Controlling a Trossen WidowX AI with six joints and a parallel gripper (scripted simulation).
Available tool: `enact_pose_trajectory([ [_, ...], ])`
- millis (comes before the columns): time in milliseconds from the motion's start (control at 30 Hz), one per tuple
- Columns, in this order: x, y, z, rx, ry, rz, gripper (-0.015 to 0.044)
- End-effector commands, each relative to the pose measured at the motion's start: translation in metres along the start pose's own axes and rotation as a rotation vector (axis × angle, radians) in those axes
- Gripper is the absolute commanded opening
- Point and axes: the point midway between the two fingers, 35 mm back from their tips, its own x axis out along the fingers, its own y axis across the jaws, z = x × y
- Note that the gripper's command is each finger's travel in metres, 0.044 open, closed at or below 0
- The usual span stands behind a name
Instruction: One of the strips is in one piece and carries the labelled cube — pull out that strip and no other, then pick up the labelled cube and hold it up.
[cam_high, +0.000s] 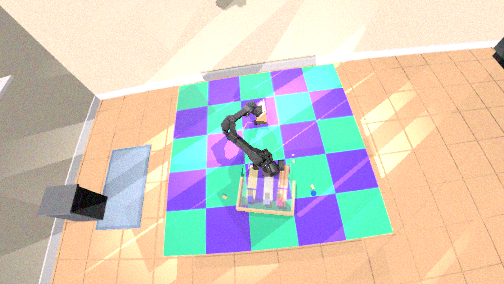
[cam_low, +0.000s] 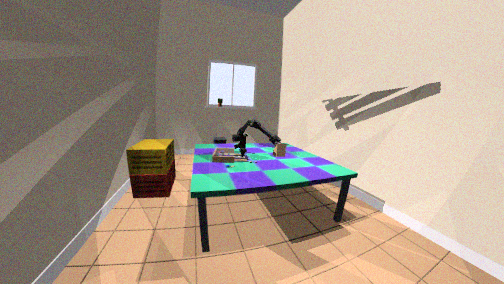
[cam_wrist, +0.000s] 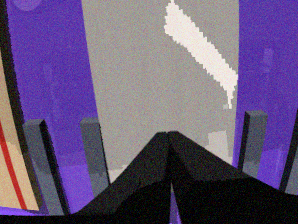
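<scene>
Three strips lie side by side in the wooden tray (cam_high: 265, 213) (cam_low: 223, 158): a tan strip (cam_high: 252, 179) (cam_wrist: 11, 175) on the left, a grey strip (cam_high: 268, 187) (cam_wrist: 132, 75) in the middle and an orange-brown strip (cam_high: 283, 179) on the right. A blue cube (cam_high: 250, 199), a pale cube (cam_high: 267, 202) and a pink cube (cam_high: 281, 202) sit toward their ends at the tray's front wall; no label can be read. My gripper (cam_wrist: 166, 141) is shut with nothing between its fingertips, over the grey strip. The tan strip shows a red line. Whether the grey strip is whole is hidden.
Grey upright posts (cam_wrist: 93, 150) (cam_wrist: 254, 142) flank the grey strip. A small blue object (cam_high: 313, 192) lies right of the tray and a small tan piece (cam_high: 224, 197) lies left of it. A wooden block (cam_low: 280, 149) stands near the arm's far end.
</scene>
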Motion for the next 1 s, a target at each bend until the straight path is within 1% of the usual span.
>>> enact_pose_trajectory([
  [0, 0.004, -0.001, 0.001, -0.002, 0.004, -0.008, 0.0],
  [967, 0.006, 0.002, -0.04, -0.003, 0.005, -0.008, 0.0],
])
